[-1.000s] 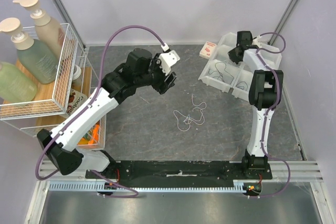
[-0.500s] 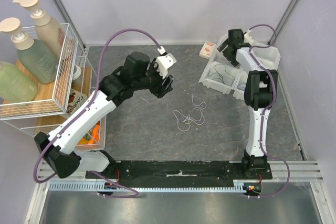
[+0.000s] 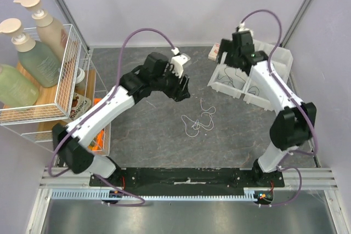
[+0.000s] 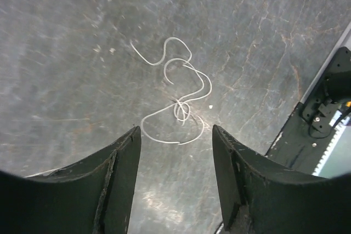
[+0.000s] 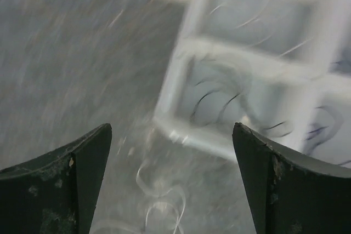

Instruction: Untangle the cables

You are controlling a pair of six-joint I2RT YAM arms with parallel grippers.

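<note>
A small tangle of thin white cables lies on the dark table, between the two arms. In the left wrist view the white cables curl just beyond my left gripper, whose jaws stand apart with nothing between them. My left gripper hovers up and left of the tangle. My right gripper is wide open over the left edge of the white tray. Its blurred view shows dark cables in the tray compartments and the white cables below.
A wire basket with pump bottles stands on shelves at the left. A small red-and-white box lies left of the tray. The black base rail runs along the near edge. Walls close in at the back and right.
The right gripper opened over the tray and rose and swung left, to the tray's left edge. The left arm reached right, toward the tangle.
</note>
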